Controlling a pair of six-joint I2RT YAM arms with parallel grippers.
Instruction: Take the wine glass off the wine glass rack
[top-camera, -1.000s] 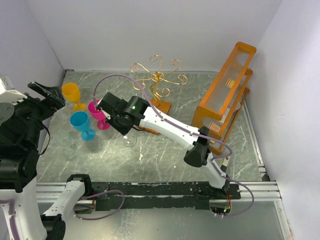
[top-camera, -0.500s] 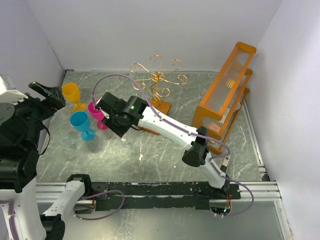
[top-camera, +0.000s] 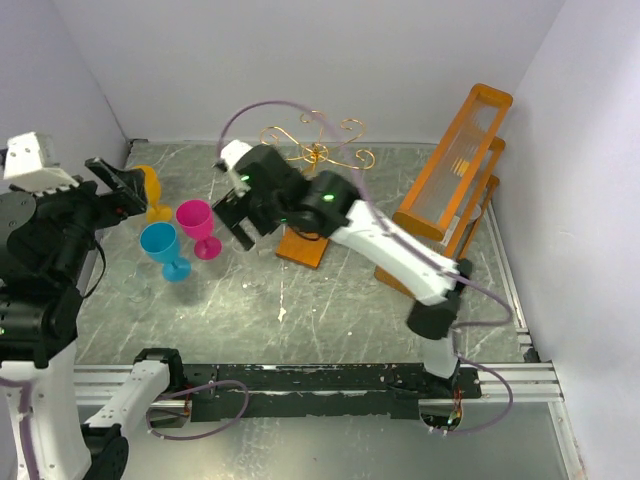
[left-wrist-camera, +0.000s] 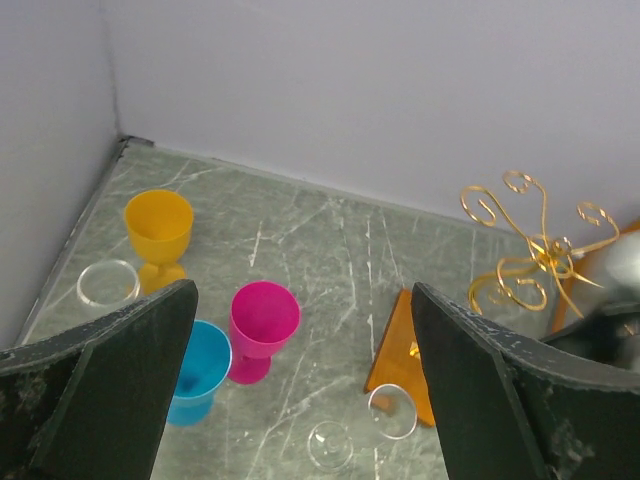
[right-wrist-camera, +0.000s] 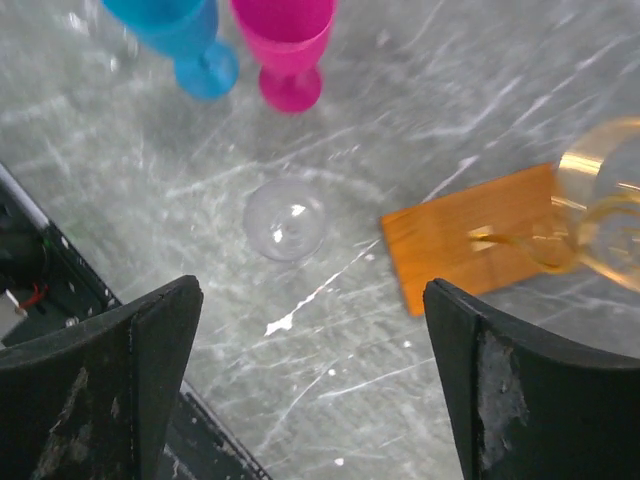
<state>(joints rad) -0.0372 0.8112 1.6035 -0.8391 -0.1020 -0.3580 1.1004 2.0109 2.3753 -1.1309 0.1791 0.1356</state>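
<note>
a clear stemmed wine glass (right-wrist-camera: 285, 220) is seen standing upright on the grey marbled table (right-wrist-camera: 420, 110). it is near the flat orange base (right-wrist-camera: 460, 245) of the gold wire wine glass rack (top-camera: 316, 150) but apart from it. the right gripper (right-wrist-camera: 310, 290) is held above the glass, jaws spread wide with nothing between them. the left gripper (left-wrist-camera: 302, 290) is likewise released and empty. the removal is judged done and the glass let go. a blurred clear form among the wire at the right wrist view's edge cannot be identified. if it is another glass, its stem must be slid out along the scroll.
</note>
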